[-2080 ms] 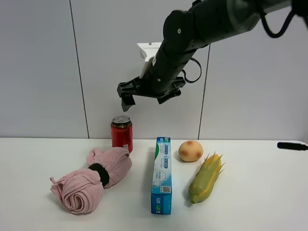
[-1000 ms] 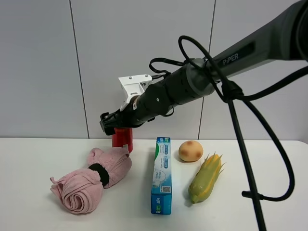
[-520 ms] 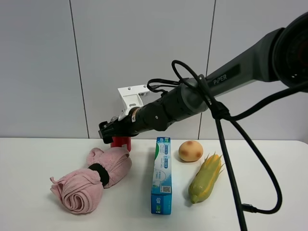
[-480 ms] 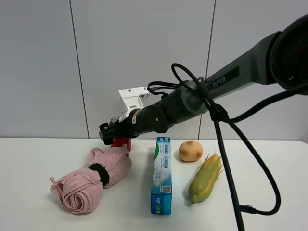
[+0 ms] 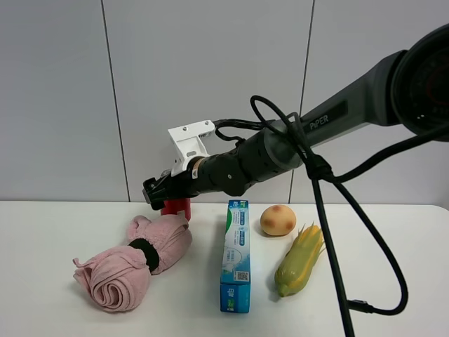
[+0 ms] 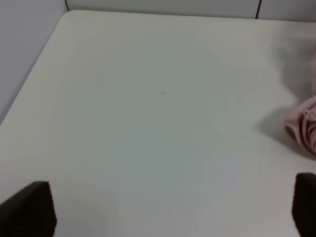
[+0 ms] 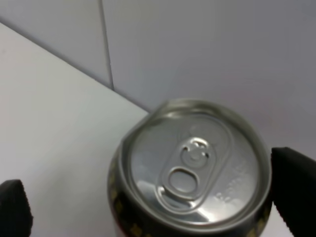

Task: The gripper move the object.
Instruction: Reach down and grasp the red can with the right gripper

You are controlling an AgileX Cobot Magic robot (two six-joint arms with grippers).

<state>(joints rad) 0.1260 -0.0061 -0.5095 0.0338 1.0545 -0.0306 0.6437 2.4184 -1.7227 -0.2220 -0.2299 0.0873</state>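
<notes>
The red can (image 5: 178, 207) stands upright at the back of the white table (image 5: 393, 281), mostly hidden behind my right gripper (image 5: 163, 191). In the right wrist view the can's silver top with its pull tab (image 7: 192, 165) lies between the two black fingertips (image 7: 295, 190). The jaws stand wide on either side of the can; one pad is near its rim, the other well apart. My left gripper (image 6: 168, 210) is open and empty over bare table, out of sight in the high view.
A rolled pink towel (image 5: 133, 261) lies just in front of the can, and its edge shows in the left wrist view (image 6: 303, 131). A blue-green long box (image 5: 236, 254), a brown round bun (image 5: 278, 220) and a corn cob (image 5: 300, 260) lie to the right. A grey wall stands behind.
My right arm has come down from above the can to can height, with the open jaws now around the can's top. In the last half second it barely shifted.
</notes>
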